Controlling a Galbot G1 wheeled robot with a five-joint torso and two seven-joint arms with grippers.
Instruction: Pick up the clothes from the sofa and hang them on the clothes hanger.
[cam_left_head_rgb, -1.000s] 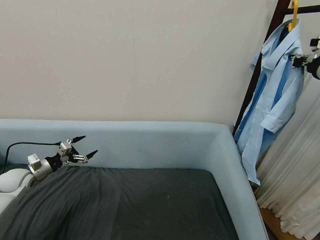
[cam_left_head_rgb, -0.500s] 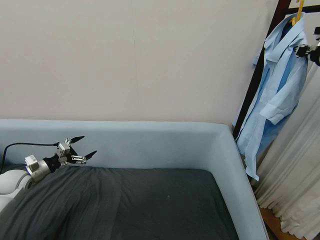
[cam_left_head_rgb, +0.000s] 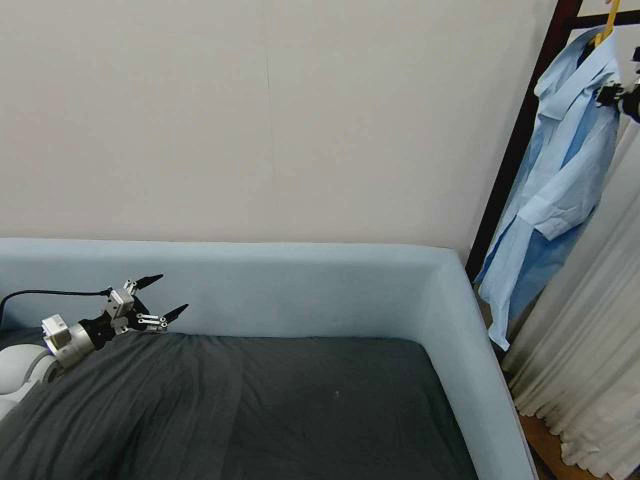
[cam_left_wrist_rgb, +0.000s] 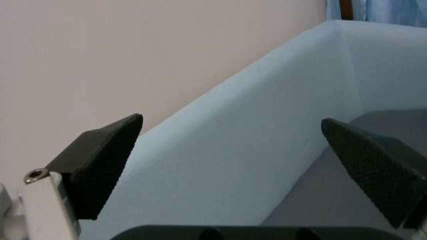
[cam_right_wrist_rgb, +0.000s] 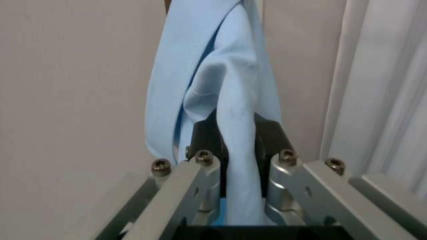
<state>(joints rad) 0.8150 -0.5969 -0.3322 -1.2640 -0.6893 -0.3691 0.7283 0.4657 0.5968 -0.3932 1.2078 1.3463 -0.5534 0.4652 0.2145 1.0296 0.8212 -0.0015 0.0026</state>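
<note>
shirt higher up the rack, hang looks close
right gripper has raised it, jaws clamped on fabric; left gripper idle over sofa, jaws apart.

Looks like a home living room to me. Right below and behind my left end effector there's a sofa with a pale blue padded back and a dark grey seat cushion, backed by a plain beige wall. Over by my right end effector a blue shirt hangs on a dark wooden rack, with white curtains below it and wood floor under those.
</note>
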